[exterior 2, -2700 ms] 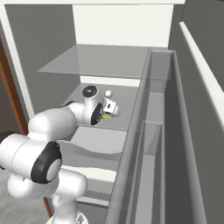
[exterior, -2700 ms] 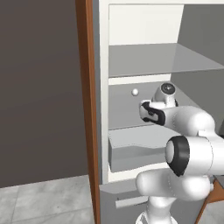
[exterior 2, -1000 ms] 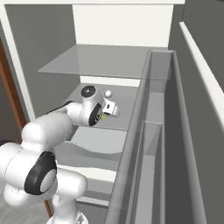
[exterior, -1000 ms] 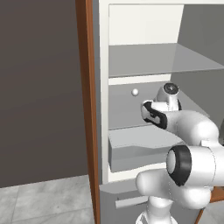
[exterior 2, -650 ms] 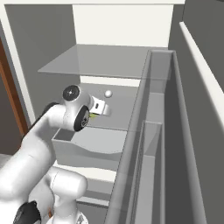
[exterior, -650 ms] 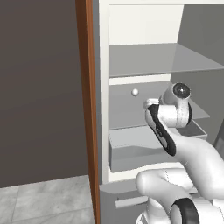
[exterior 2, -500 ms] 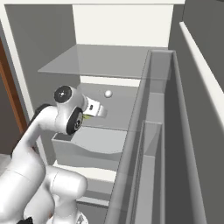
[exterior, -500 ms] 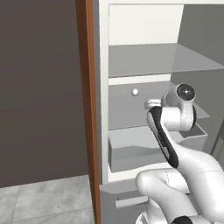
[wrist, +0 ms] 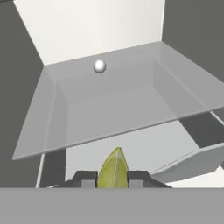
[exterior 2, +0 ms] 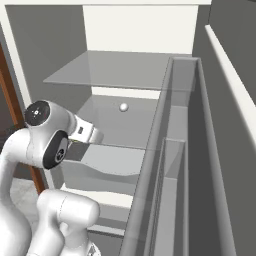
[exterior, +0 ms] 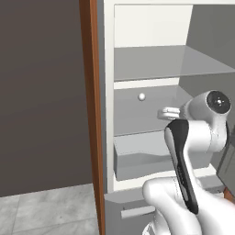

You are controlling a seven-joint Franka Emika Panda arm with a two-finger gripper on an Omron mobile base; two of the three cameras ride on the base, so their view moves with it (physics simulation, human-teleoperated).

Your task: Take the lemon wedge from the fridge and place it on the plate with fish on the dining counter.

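Fridge (exterior 2: pixel 125 30) interior ahead; hand (wrist: pixel 113 178) pinches lemon wedge (wrist: pixel 113 169), plain from hand view; base views hide wedge.

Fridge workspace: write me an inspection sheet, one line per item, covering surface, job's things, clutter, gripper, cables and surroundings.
Surface: grey glass shelf inside the open fridge, with a clear drawer below it.
Job's things: lemon wedge sits pinched between the two fingers, off the shelf, point toward the fridge's back wall. Plate and dining counter: nothing seen.
Clutter: one small white ball near the shelf's back.
Gripper: gripper shut on the lemon wedge, in front of the shelf's front edge.
Cables: nothing seen.
Surroundings: brown wooden panel left of the fridge, grey tiled floor.
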